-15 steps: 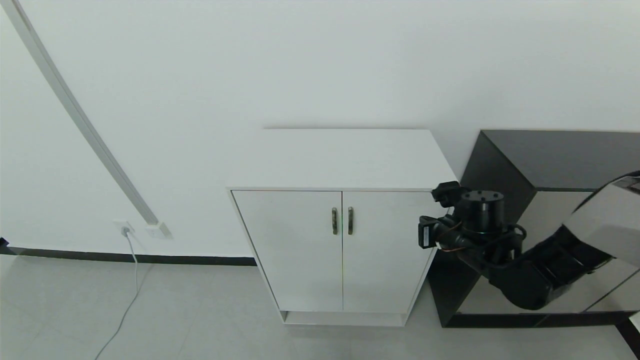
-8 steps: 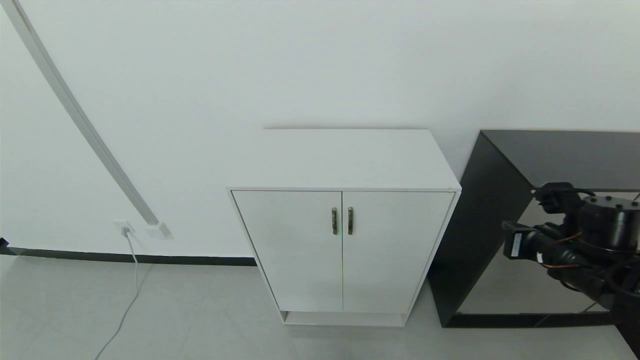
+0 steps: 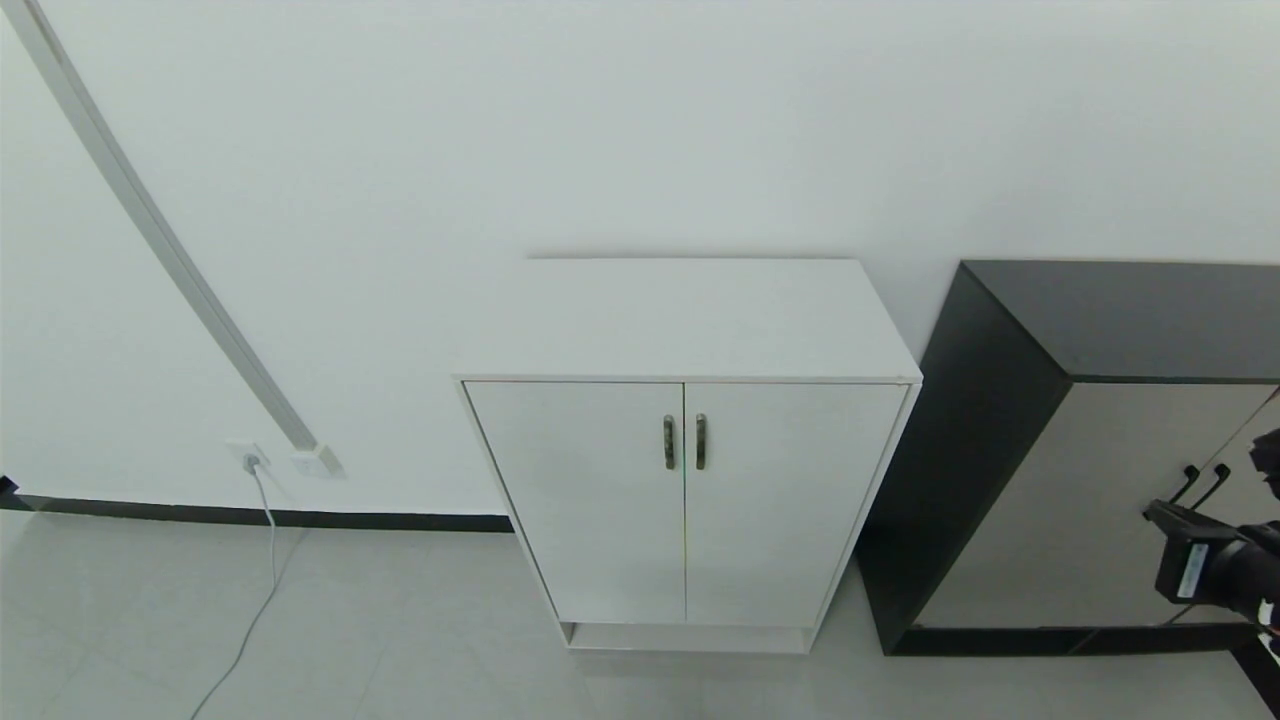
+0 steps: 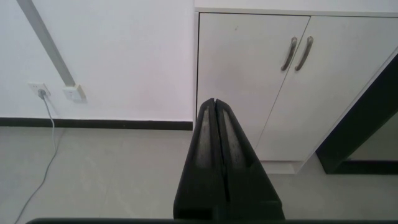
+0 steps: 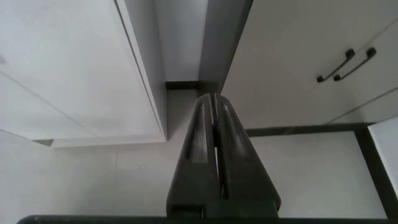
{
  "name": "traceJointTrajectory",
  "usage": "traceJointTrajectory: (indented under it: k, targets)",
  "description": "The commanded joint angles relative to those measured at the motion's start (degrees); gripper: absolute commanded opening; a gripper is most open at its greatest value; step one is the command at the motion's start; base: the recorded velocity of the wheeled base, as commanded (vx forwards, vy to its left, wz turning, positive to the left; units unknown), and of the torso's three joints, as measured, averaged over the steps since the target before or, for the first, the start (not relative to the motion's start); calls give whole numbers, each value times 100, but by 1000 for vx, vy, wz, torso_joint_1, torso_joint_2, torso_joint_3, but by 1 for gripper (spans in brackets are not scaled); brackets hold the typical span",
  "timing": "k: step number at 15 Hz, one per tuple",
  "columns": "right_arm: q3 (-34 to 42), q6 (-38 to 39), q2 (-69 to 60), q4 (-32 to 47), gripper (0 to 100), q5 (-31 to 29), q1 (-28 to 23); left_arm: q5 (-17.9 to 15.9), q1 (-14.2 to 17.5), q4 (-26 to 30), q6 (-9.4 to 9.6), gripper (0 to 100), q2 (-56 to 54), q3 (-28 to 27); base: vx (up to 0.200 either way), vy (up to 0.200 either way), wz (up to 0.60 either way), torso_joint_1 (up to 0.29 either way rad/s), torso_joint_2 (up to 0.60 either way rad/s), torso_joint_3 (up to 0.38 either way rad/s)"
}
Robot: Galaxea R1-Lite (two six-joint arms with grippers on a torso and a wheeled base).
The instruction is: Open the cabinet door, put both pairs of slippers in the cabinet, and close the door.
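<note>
The white cabinet (image 3: 690,330) stands against the wall with both doors closed; their two dark handles (image 3: 684,442) meet at the middle seam. From the left wrist view the cabinet (image 4: 249,81) lies ahead, and my left gripper (image 4: 214,103) hangs shut and empty, well short of it above the floor. My right arm (image 3: 1205,568) sits at the far right, in front of the black cabinet. My right gripper (image 5: 215,98) is shut on nothing and points toward the gap between the white cabinet's side (image 5: 74,74) and the black cabinet.
A black cabinet (image 3: 1000,400) with pale doors and dark handles (image 5: 346,65) stands close to the right of the white one. A wall socket with a cable (image 3: 252,464) is at the left. Grey floor (image 3: 350,640) lies open in front.
My right arm has swung from the white cabinet's right edge to the far right of the head view. The cabinet doors have stayed closed.
</note>
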Motion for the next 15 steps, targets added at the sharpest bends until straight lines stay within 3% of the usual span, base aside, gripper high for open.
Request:
traceJointTrajectory:
  k: [1,4,15]
  targets:
    - [402,-17,-578,-2,0,39,8,4,0,0,-4,0,7,0,0,0,0,0,0,0]
    - [912,-17,-1087,42,0,206,8,4,0,0,-4,0,7,0,0,0,0,0,0,0]
    - [833,-8,-4638,4384,0,926,8,4,0,0,-4,0,7,0,0,0,0,0,0,0]
